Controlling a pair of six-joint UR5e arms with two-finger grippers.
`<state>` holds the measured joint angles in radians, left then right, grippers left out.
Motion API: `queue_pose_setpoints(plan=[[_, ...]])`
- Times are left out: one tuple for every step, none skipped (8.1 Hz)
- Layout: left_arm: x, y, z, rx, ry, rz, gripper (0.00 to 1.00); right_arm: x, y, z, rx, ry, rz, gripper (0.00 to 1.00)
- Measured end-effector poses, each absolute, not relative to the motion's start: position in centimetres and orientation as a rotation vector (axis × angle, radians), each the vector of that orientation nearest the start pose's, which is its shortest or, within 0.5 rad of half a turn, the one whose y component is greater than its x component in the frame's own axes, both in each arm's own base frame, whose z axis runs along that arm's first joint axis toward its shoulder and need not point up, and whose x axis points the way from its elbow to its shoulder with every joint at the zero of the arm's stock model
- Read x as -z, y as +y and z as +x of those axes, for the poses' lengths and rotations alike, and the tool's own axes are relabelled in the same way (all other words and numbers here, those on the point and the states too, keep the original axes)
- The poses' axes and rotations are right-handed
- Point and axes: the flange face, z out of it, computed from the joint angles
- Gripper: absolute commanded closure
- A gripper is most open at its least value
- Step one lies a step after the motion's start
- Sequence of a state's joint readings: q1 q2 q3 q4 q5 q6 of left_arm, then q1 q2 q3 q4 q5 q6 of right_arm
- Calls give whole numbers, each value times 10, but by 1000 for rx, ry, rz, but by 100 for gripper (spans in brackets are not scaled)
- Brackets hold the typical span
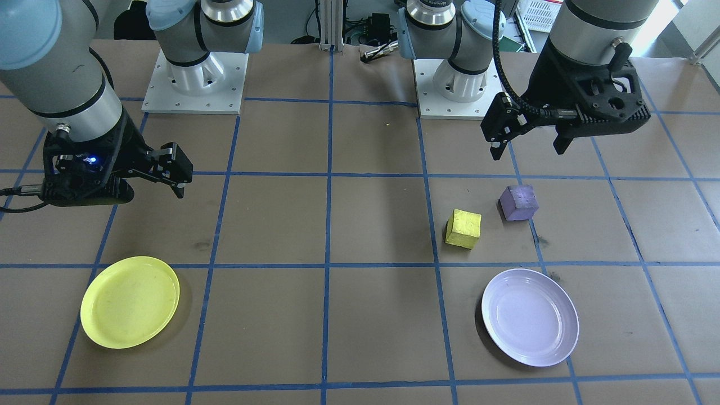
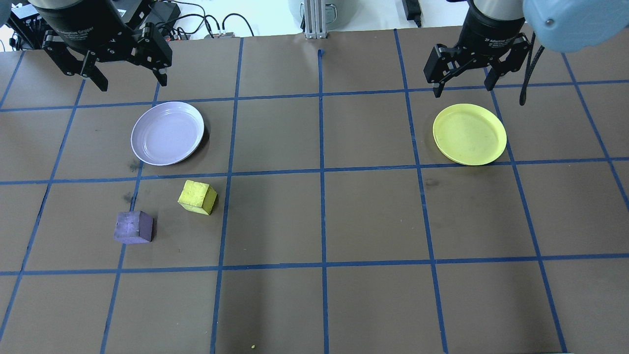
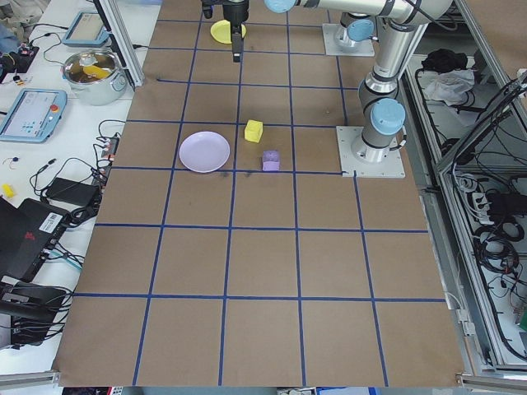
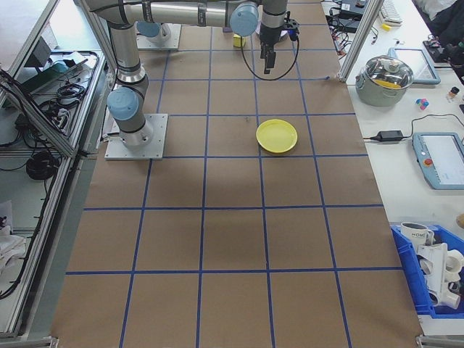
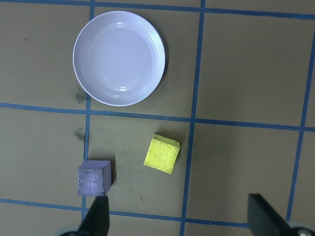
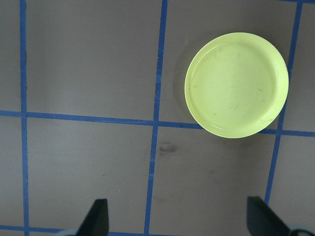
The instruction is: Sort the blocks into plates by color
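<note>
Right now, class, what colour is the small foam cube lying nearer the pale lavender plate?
Bright yellow: the small foam cube, seen best in the left wrist view.

The table (image 2: pixel 373 216) is covered in brown paper marked into squares by blue tape lines (image 2: pixel 322 169), with a few dark smudges on the paper. Along one side of it, in the exterior left view, lie a steel pot (image 3: pixel 92 72) with a glass lid, two pale blue tablet-like pendants (image 3: pixel 29 113), a black power brick (image 3: pixel 62 191) and loose cables. In the exterior right view a steel pot (image 4: pixel 386 77), a pendant (image 4: pixel 441 158), a black adapter (image 4: pixel 392 135) and a blue bin (image 4: pixel 431 279) of white parts sit on the white bench beside the table
</note>
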<state>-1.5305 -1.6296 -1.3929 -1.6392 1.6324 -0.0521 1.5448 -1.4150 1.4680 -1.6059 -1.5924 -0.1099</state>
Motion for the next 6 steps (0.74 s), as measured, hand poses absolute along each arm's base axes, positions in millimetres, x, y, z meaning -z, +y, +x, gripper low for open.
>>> queue_pose_setpoints(plan=[[-540, -523, -104, 76, 3071, -145, 0, -460, -559, 116, -31, 3161, -133, 0], [-540, -520, -98, 67, 3069, -120, 0, -460, -559, 116, -31, 3162, -134, 0], [-539, -518, -84, 57, 3070, -94, 0, -460, -559, 116, -32, 3163, -134, 0], [-543, -512, -65, 65, 3072, -107, 0, -460, -559, 116, -33, 3163, -134, 0], [-544, -506, -51, 67, 3069, -129, 0, -460, -559, 117, -33, 3164, -134, 0], [-538, -503, -40, 55, 3068, -137, 0, -460, -559, 117, -32, 3164, -134, 0]])
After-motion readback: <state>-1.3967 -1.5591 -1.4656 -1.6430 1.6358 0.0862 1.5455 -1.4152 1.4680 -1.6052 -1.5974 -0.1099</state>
